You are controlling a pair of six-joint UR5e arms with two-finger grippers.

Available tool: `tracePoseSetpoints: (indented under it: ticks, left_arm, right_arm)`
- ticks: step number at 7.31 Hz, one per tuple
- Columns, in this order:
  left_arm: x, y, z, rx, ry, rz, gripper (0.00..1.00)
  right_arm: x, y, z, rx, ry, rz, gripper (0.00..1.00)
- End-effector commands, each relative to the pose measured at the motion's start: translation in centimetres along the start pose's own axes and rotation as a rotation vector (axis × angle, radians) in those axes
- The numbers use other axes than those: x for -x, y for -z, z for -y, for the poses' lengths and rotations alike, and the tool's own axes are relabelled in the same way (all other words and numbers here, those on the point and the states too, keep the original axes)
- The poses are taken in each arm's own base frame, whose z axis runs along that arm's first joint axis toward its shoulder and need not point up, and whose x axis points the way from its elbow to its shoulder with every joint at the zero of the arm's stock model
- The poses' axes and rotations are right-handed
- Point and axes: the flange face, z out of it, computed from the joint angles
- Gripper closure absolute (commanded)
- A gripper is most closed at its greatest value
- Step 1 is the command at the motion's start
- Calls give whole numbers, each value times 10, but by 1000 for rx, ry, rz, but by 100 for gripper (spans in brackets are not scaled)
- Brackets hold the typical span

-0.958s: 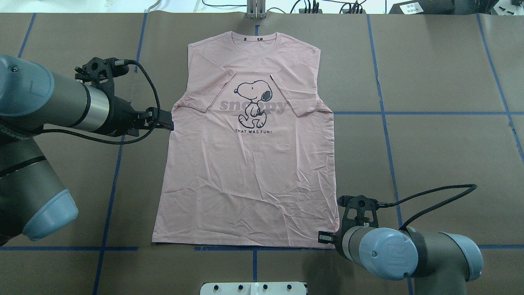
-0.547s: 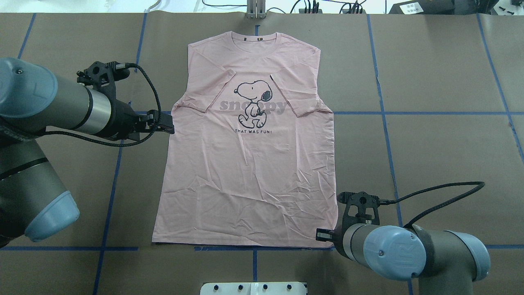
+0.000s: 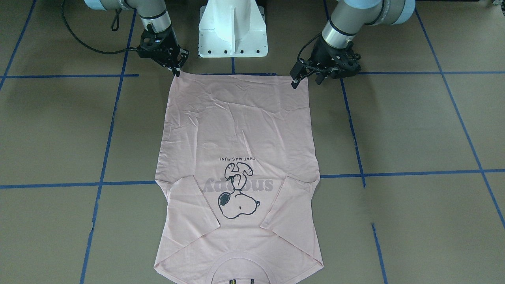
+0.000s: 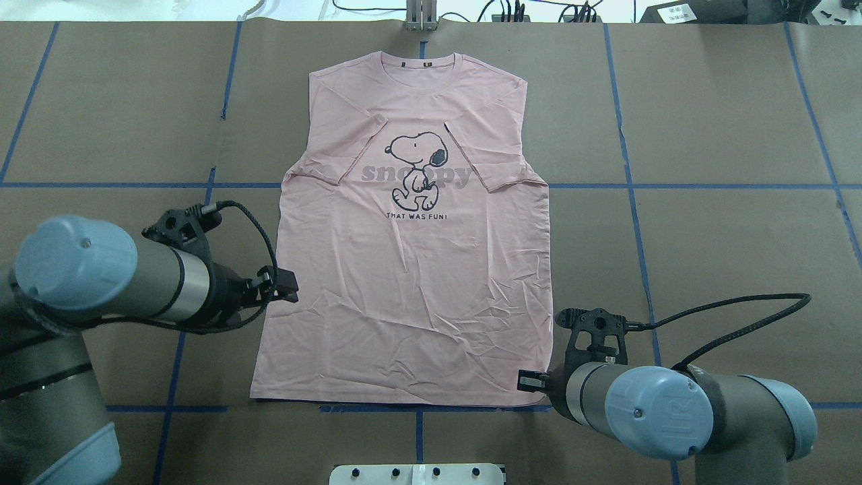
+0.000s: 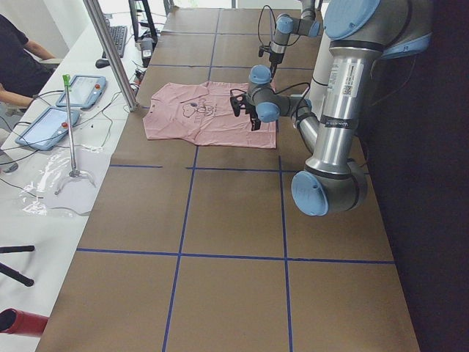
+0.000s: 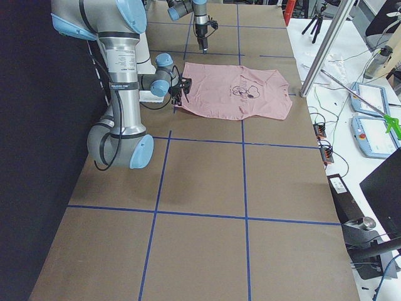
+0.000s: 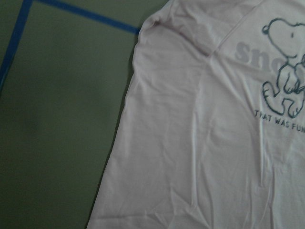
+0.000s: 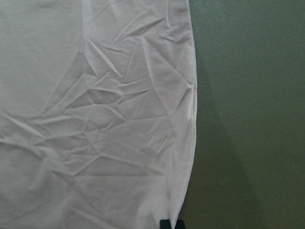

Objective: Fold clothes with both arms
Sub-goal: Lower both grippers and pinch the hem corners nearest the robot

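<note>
T-shirt (image 4: 411,269) flat, right claw (image 4: 528,381) at hem corner, left claw (image 4: 286,294) beside edge

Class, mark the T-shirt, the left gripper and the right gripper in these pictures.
T-shirt (image 4: 404,303): overhead exterior view, plain lower front.
left gripper (image 4: 291,294): overhead exterior view, midway between its fingertips.
right gripper (image 4: 523,381): overhead exterior view, midway between its fingertips.

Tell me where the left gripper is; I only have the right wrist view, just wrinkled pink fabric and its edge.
Observer: The left gripper is beside the T-shirt's left side edge, nearer the robot than the folded left sleeve.
Operator: Other sleeve folded?
Observer: Yes, the right sleeve lies folded in over the chest too.
Operator: And my gripper?
Observer: The right gripper is at the T-shirt's bottom right corner.
</note>
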Motion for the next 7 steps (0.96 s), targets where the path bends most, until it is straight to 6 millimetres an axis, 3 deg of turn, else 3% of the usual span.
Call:
tracePoseSetpoints:
  ticks: [1, 4, 7]
  left_arm:
    - [22, -43, -69, -44, 98, 63, 1]
    - [44, -73, -91, -99, 111, 170, 1]
    - [53, -88, -93, -126, 100, 218, 2]
  right_arm:
    - [2, 2, 2, -2, -4, 7, 100]
    - [1, 1, 3, -2, -6, 6, 100]
    - [1, 2, 3, -3, -6, 8, 100]
